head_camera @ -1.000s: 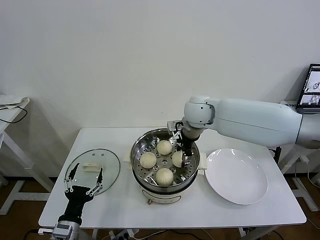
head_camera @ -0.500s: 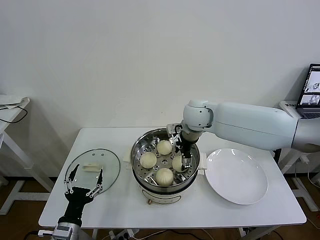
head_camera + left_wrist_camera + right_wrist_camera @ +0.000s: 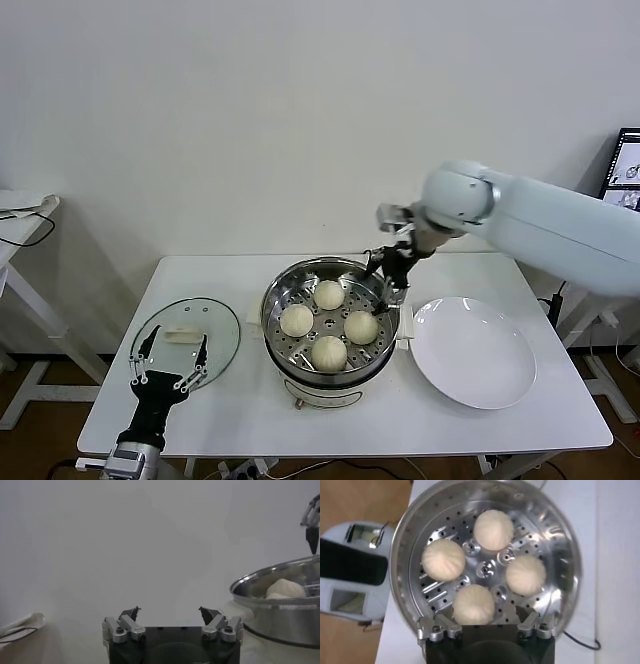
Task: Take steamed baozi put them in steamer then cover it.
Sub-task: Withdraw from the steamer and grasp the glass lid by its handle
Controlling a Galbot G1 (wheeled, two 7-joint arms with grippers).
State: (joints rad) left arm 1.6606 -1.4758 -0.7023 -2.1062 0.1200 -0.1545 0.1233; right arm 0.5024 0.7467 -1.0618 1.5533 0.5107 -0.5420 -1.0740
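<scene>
All four steamed baozi, small round cream-white dough buns (image 3: 328,294), (image 3: 296,320), (image 3: 361,327), (image 3: 329,352), sit on the perforated tray inside the large shiny stainless-steel steamer pot (image 3: 274,300) at the middle of the white table (image 3: 250,415). What is left, then, is the covering.

The round clear glass lid with the white rectangular handle (image 3: 187,342) lies flat near the table's left edge, well apart from the pot. The left claw (image 3: 168,358) hangs over the near side of that lid, its fingers spread and empty, so this arm looks best placed for the job. To do it well, I would close on the white handle squarely, lift the lid level, carry it across and lower it centred so its metal rim seats all round the pot's lip; a tilted lid could catch on the rim or press on a bun.

The right claw (image 3: 391,270) is above the pot's far right rim, fingers apart and holding nothing. It should be clear of the pot before the lid comes over.

The flat round white plate (image 3: 472,350) toward the table's right edge holds nothing.
</scene>
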